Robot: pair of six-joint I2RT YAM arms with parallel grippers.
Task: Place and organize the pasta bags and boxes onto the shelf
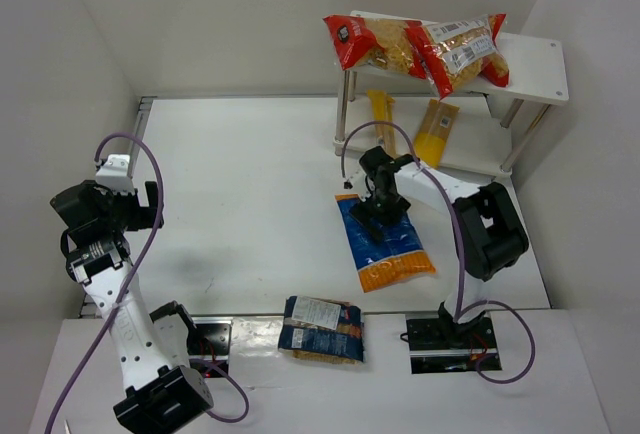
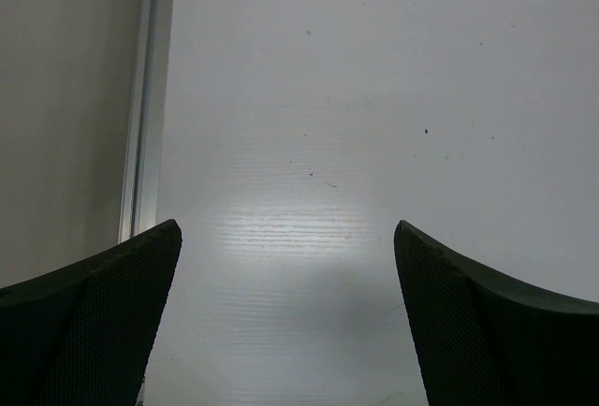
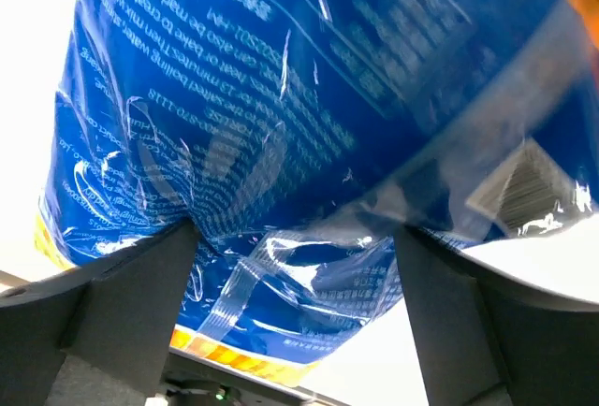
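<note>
White table [image 1: 250, 184], left tool [image 2: 285, 228] wide, right tool [image 3: 295, 233] wide astride blue pack [image 3: 281, 97]

The white worktop [image 1: 250, 184] fills the middle of the top view. It is matte, with a small dark mark [image 1: 210, 282] at about 8 o'clock. Plain white panels [image 1: 250, 14] wall it in at 9, 12 and 3 o'clock. A silver metal rail [image 1: 143, 119] runs along its edge at 9 o'clock. The left wrist view shows a few tiny dark specks [image 2: 426, 130] on the surface. A separate white board [image 1: 330, 394] lies at 6 o'clock.
</note>
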